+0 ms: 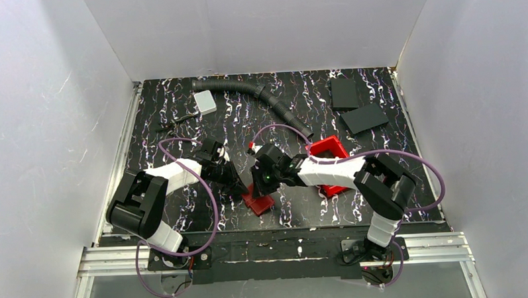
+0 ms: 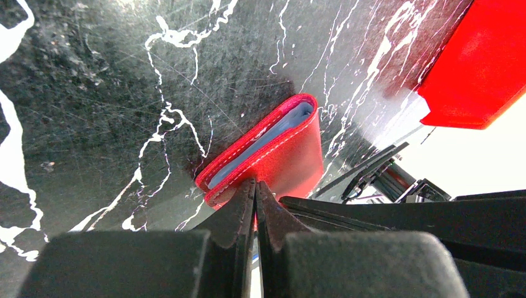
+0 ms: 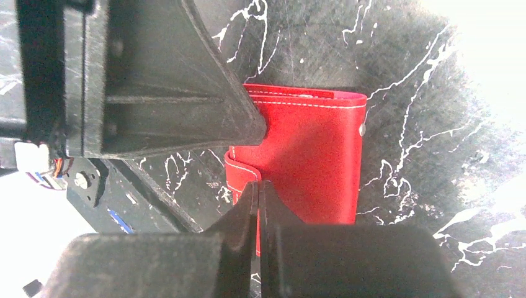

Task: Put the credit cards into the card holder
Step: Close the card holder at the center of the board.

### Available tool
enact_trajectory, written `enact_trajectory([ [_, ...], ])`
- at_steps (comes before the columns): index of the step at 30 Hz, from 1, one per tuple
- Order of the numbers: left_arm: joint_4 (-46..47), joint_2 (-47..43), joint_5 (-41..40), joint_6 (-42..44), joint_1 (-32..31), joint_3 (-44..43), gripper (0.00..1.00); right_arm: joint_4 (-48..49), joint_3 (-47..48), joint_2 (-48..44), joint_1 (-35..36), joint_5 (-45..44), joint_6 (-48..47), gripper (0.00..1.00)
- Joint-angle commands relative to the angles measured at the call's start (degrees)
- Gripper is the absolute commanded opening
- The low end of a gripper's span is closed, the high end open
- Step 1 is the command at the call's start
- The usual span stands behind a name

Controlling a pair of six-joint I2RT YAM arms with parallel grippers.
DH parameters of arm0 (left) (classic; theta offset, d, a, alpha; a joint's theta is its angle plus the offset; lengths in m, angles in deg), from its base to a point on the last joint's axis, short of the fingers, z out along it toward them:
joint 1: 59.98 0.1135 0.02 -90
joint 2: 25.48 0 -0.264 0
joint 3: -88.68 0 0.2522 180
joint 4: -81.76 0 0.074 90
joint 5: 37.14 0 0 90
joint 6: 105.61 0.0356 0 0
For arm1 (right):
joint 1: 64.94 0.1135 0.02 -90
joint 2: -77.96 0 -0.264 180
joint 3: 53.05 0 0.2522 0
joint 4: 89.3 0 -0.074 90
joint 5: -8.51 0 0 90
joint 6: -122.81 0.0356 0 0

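The card holder, a small red folded wallet, lies on the black marbled table near the front middle. In the left wrist view it is slightly agape, with pale blue plastic sleeves showing inside its fold. My left gripper is shut, pinching the wallet's near edge. My right gripper is shut on the wallet's edge beside its clasp tab. A grey-white card-sized rectangle lies at the back left.
A red open-top bin stands just right of the wallet, under the right arm. A black corrugated hose runs across the back. Two black slabs lie at the back right. A small dark object lies at the left.
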Motion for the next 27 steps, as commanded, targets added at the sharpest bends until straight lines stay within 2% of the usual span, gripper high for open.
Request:
enact_trajectory([
  [1,-3.14,1.03,-3.01,1.87,0.00,0.20,0.01,-0.88,3.02,-1.89,0.20,-0.43,-1.69,0.01],
  [27,-3.23,0.39,-2.97,1.82,-0.05,0.66,0.01,1.63,-1.17,1.81,-1.11,1.51,-0.22,0.01],
])
